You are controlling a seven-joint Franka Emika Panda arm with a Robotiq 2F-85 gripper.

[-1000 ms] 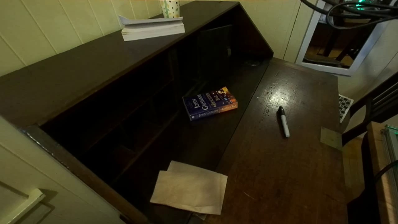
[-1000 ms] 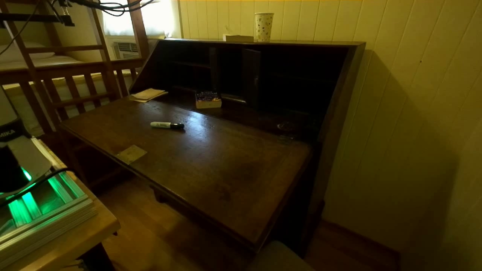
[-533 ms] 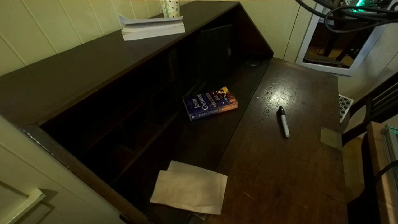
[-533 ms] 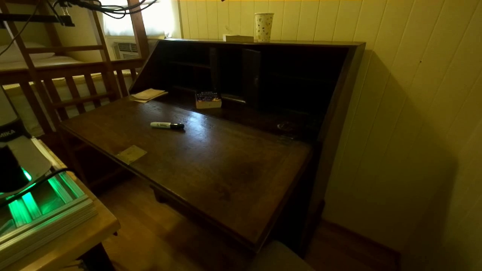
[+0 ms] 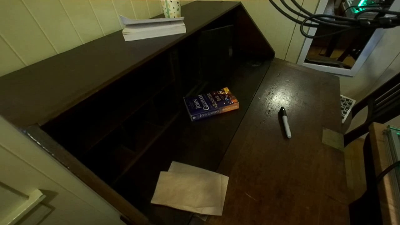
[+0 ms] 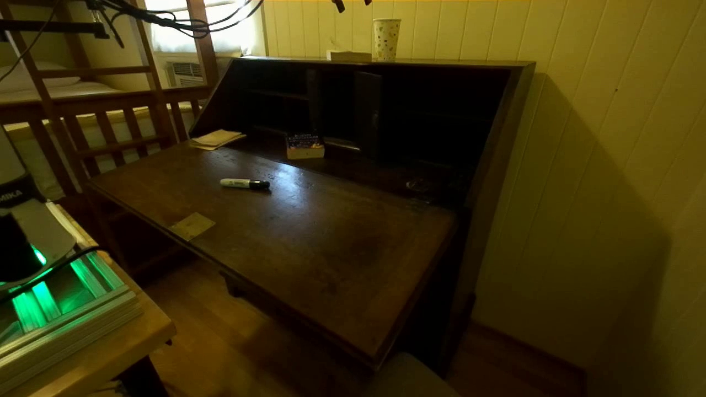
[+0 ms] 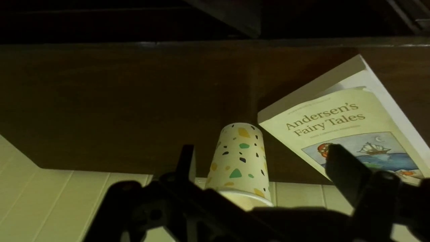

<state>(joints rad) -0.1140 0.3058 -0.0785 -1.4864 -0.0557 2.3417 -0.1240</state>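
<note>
My gripper [image 7: 260, 151] is open and empty in the wrist view, with its dark fingers spread wide. A white paper cup [image 7: 238, 158] with green, yellow and dark spots shows between the fingers, beyond them. The cup stands upright on the desk's top shelf, also seen in both exterior views [image 5: 171, 8] [image 6: 386, 39]. Beside it lies a pale paperback [image 7: 322, 124] titled Andersen's Fairy Tales, partly covered by one finger in the wrist view. In an exterior view, only the fingertips [image 6: 353, 4] show at the top edge, above the shelf and apart from the cup.
On the dark desk [image 5: 281, 175] lie a blue John Grisham book [image 5: 211, 104], a black-and-white marker [image 5: 285, 122] and brown papers [image 5: 190, 190]. A small open door [image 6: 368, 113] stands in the desk's compartments. Arm cables [image 5: 331, 23] hang overhead. A panelled wall rises behind the shelf.
The fingertips have come down into an exterior view at its top edge, a little to the right. The arm cables have swung lower and further into view. The desk objects have not moved.
</note>
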